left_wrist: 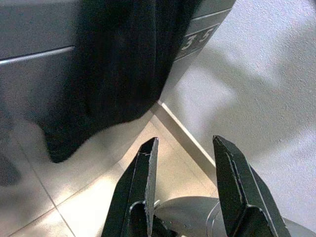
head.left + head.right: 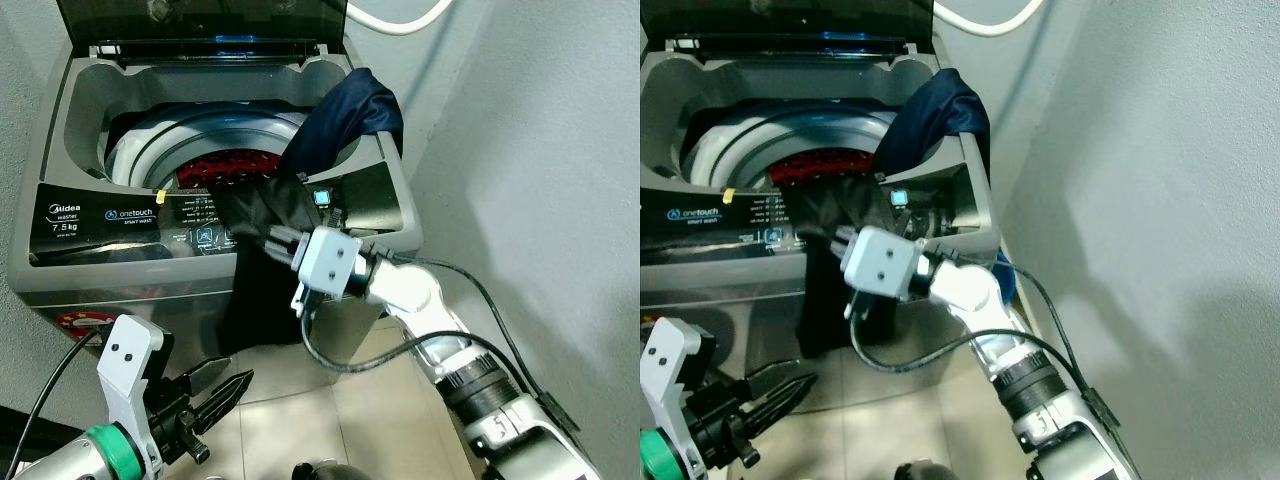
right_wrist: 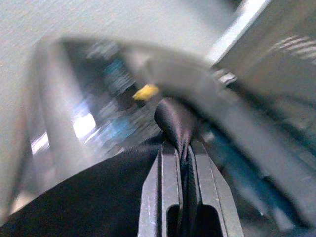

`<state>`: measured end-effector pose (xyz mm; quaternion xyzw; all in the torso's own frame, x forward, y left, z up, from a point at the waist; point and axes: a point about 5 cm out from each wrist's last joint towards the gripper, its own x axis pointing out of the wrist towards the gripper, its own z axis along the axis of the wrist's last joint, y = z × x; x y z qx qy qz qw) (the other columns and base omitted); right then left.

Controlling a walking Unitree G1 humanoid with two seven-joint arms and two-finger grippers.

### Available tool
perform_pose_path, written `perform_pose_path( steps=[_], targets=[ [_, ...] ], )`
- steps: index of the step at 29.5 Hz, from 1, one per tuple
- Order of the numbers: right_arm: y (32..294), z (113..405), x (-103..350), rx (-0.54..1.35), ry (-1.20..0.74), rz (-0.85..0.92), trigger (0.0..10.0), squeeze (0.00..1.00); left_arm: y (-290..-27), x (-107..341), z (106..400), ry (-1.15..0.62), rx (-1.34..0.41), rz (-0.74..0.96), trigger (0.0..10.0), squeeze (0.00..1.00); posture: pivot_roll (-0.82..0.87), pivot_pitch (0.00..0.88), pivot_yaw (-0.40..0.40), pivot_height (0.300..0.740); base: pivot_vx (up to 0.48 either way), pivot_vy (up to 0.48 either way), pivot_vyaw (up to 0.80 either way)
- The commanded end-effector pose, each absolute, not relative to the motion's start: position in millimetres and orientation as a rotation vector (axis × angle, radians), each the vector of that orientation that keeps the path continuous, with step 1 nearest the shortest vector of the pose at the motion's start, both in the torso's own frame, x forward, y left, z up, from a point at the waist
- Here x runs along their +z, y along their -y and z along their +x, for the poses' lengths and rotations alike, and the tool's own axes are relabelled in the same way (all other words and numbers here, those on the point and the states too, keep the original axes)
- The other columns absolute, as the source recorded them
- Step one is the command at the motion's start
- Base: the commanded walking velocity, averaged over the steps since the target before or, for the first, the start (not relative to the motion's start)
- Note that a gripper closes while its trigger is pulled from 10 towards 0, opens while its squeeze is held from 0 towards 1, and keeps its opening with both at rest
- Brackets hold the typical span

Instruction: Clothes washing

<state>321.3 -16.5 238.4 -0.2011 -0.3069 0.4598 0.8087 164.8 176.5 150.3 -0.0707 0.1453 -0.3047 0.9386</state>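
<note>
Top-loading washing machine (image 2: 120, 262) standing against a grey wall (image 2: 540, 150), its dark tinted lid (image 2: 200, 20) raised at the far side and its control panel (image 2: 130, 215) along the near edge. The round drum (image 2: 190, 140) is open to view and holds a red patterned garment (image 2: 232, 168) lying low inside it. A dark navy garment (image 2: 345, 110) is draped over the right rim of the tub opening, part of it inside the drum; a length of black cloth (image 2: 262, 290) lies across the control panel and hangs down the front of the machine toward the tiled floor (image 2: 300, 400). The right gripper (image 2: 268, 238), at the near right of the control panel, is clenched on a fold of this black cloth; in the right wrist view the cloth (image 3: 180, 129) bulges up between the two closed fingers (image 3: 170, 177), though that view is blurred. The left gripper (image 2: 222, 385) hovers low at the near left, in front of the machine and above the floor, its two fingers (image 1: 140, 182) parted and holding nothing; the left wrist view looks past them to the hanging cloth (image 1: 113, 74) and the machine's lower right corner where floor meets wall. A white hose (image 2: 400, 22) curves along the wall behind the lid. A small yellow tag (image 2: 163, 193) sits on the near rim of the tub opening.
</note>
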Motion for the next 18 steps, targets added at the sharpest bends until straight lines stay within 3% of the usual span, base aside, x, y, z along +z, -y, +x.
perform_pose_path(
  steps=[1, 9, 16, 18],
  targets=[
    [11.5, 329.0, 253.1, 0.922, 0.678, -0.381, 10.0, 0.00, -175.9, 147.1, 164.6, -0.305, -0.623, -0.156, 10.0, 0.00, 0.14, 0.092, -0.031, 0.740, 0.000, 0.000, 0.00],
    [-30.9, 354.8, 299.5, 0.676, 0.706, -0.364, 10.0, 0.00, -173.9, 149.1, 166.9, -0.290, -0.636, -0.157, 10.0, 0.00, 0.15, 0.088, -0.034, 0.740, 0.000, 0.000, 0.00],
    [-23.5, 375.0, 336.6, 0.240, 0.649, -0.186, 10.0, 0.00, -172.6, 149.5, 164.8, -0.287, -0.629, -0.160, 10.0, 0.00, 0.18, 0.091, -0.049, 0.740, 0.000, 0.000, 0.00],
    [-23.5, 375.0, 336.6, 0.240, 0.649, -0.186, 10.0, 0.00, -172.6, 149.5, 164.8, -0.287, -0.629, -0.160, 10.0, 0.00, 0.18, 0.091, -0.049, 0.740, 0.000, 0.000, 0.00]
  ],
)
